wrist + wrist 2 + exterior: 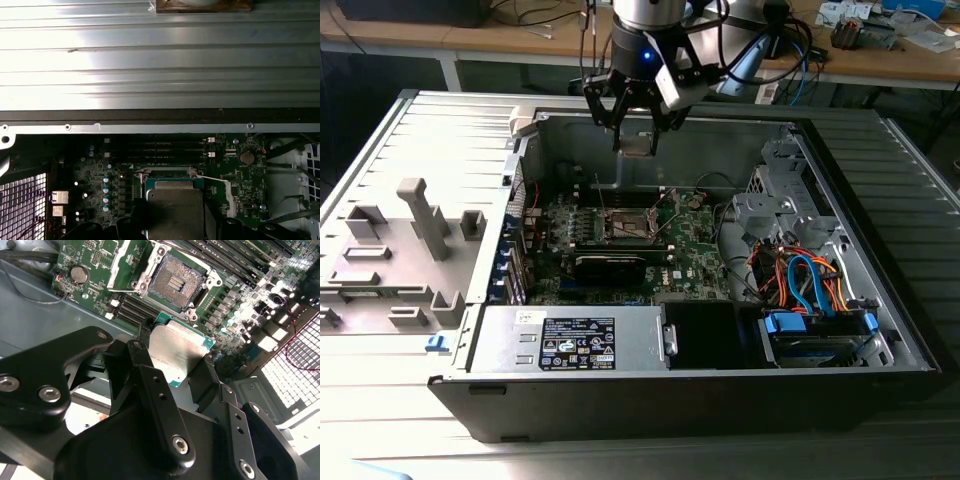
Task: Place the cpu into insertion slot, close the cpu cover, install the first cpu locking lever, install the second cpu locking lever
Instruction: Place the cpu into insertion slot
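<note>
One cpu, pale metal top, sat clamped by its edges in the part-open gripper, hanging above the motherboard and apart from the insertion slot. Second wrist view recorded the slot's contact field bare, with the cpu cover swung open beside it. Exterior view added the gripper raised over the open computer case, near its far wall.

Gripper is all matte black linkage bars with silver screws; arm is silver with a blue light and black cables.
</note>
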Controlling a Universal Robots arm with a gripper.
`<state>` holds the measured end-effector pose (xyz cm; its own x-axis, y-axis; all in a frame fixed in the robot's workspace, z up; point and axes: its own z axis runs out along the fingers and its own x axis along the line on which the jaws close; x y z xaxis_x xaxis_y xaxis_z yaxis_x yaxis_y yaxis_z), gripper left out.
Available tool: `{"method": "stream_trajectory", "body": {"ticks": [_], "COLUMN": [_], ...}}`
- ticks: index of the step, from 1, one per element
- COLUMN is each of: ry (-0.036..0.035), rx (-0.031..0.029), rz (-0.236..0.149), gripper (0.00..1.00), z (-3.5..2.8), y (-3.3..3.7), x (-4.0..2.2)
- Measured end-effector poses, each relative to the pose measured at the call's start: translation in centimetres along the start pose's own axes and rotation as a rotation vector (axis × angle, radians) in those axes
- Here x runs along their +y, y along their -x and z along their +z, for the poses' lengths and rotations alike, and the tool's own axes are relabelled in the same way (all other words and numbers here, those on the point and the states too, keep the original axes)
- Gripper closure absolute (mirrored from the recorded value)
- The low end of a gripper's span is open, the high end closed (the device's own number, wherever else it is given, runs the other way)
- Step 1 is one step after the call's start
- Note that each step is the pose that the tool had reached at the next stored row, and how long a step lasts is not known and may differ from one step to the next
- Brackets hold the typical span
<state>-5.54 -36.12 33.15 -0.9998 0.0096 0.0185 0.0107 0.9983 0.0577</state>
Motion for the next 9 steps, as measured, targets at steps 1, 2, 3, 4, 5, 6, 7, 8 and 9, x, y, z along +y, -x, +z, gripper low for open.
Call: {"method": "stream_trajectory", "body": {"ticks": [1, 2, 3, 4, 5, 6, 7, 8, 9], "ry": [-0.0004, -0.0004, -0.0002, -0.0002, -0.0002, -0.0002, -0.0002, -0.0003, -0.0002], "rx": [0.0002, 0.0002, 0.0001, 0.0001, 0.0001, 0.0, 0.0, 0.0, 0.0], "rz": [0.0, 0.0, 0.0, 0.0, 0.0, 0.001, 0.001, 0.002, 0.002], "gripper": [0.45, 0.45, 0.45, 0.45, 0.45, 0.45, 0.45, 0.45, 0.45], "z": [0.02, 0.02, 0.03, 0.03, 0.03, 0.03, 0.03, 0.03, 0.04], "y": [0.0, 0.0, 0.0, 0.0, 0.0, 0.0, 0.0, 0.0, 0.0], "x": [-0.01, -0.01, -0.01, -0.01, -0.01, -0.01, -0.01, -0.01, -0.01]}}
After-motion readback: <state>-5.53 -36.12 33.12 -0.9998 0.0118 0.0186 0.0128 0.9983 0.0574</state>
